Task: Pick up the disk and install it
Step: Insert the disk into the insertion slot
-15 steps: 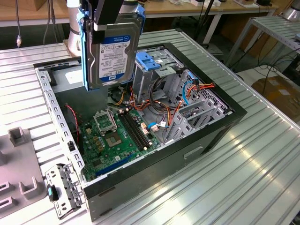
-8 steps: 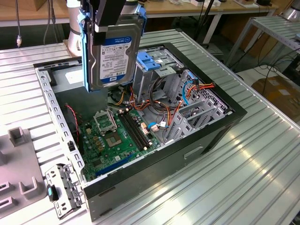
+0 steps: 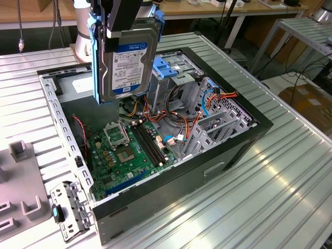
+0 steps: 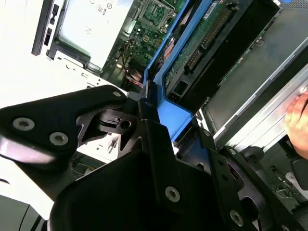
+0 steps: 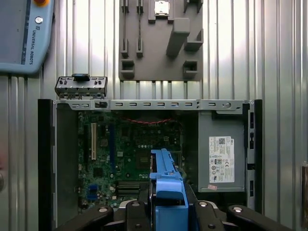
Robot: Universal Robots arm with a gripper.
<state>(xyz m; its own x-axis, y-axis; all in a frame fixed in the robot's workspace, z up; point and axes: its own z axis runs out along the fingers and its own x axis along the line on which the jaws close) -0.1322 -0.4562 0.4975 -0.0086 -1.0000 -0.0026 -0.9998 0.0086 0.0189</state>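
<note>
Exterior view first; what is the arm's black gripper (image 3: 123,26) doing?

It is reaching down from above and clamping the rectangular silver metal disk (image 3: 126,59); the jaws are pinching it across its thickness near one edge, so they are grasping the disk.

And where is the disk hanging?

It is hanging on edge, its white-and-blue label facing the camera, over the open black computer case (image 3: 233,153); its lower end is hovering above the green motherboard (image 3: 122,155), towards the exterior view's left of the blue plastic bracket (image 3: 168,68) that is sitting on the metal drive cage (image 3: 179,93).

Are the wrist views agreeing?

In the first wrist view a blue rail is showing end-on over the motherboard, beside the grey power-supply box with a white sticker (image 5: 216,125); in the second wrist view the black fingers (image 4: 156,139) are closing on the disk, and the disk is showing edge-on.

What is lying around the case?

The case is resting on a ribbed aluminium table (image 3: 280,192); a grey plastic fixture plate (image 5: 161,48) and a small perforated metal bracket (image 5: 81,86) are lying just beside its rim; a grey-blue teach pendant (image 5: 21,38) is lying further off; a person's hand (image 4: 299,126) is showing in the second wrist view.
</note>
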